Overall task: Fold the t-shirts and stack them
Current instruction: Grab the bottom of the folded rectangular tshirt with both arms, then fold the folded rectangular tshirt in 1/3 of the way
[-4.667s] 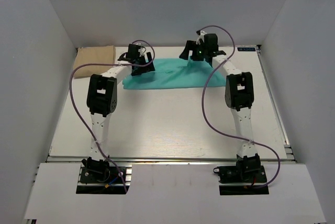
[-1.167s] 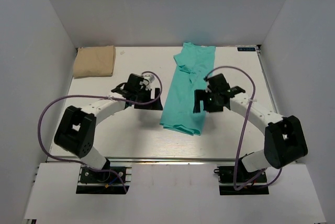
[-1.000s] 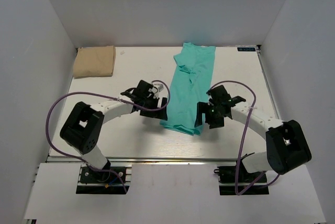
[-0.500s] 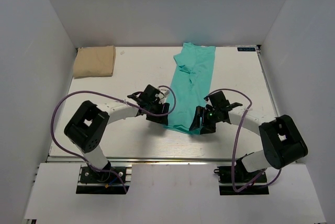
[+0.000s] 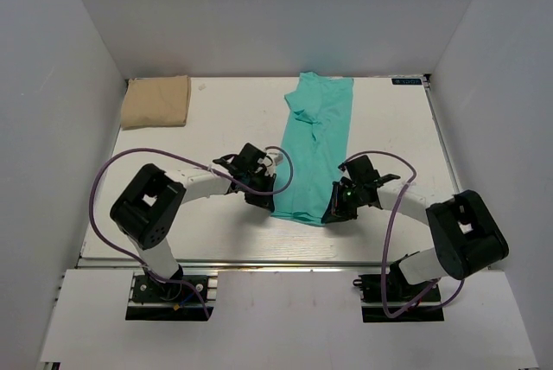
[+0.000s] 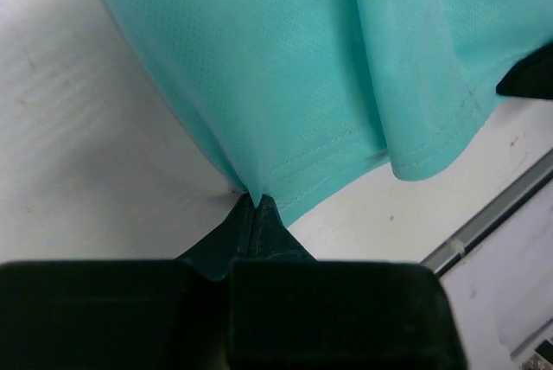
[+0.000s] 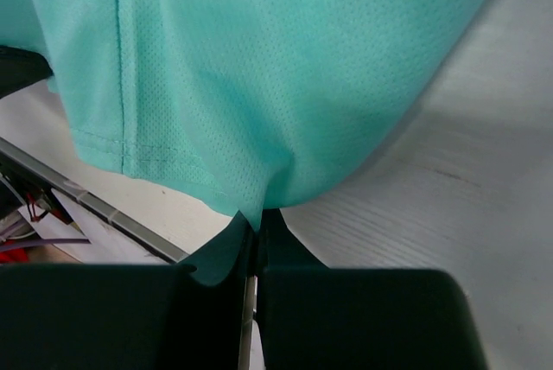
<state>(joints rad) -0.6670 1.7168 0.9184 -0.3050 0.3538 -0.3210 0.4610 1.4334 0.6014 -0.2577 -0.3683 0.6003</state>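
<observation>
Dark table-edge label [image 5: 408,81] — text unreadable.

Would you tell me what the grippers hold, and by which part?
Both pinch the near hem of the teal t-shirt: left gripper at one corner, right gripper at the other.

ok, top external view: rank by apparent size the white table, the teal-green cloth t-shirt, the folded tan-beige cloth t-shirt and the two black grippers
1. white table
2. teal-green cloth t-shirt, laid out long
3. tan-beige cloth t-shirt, folded
4. left gripper and right gripper: they look alike, so no ranking between them
</observation>
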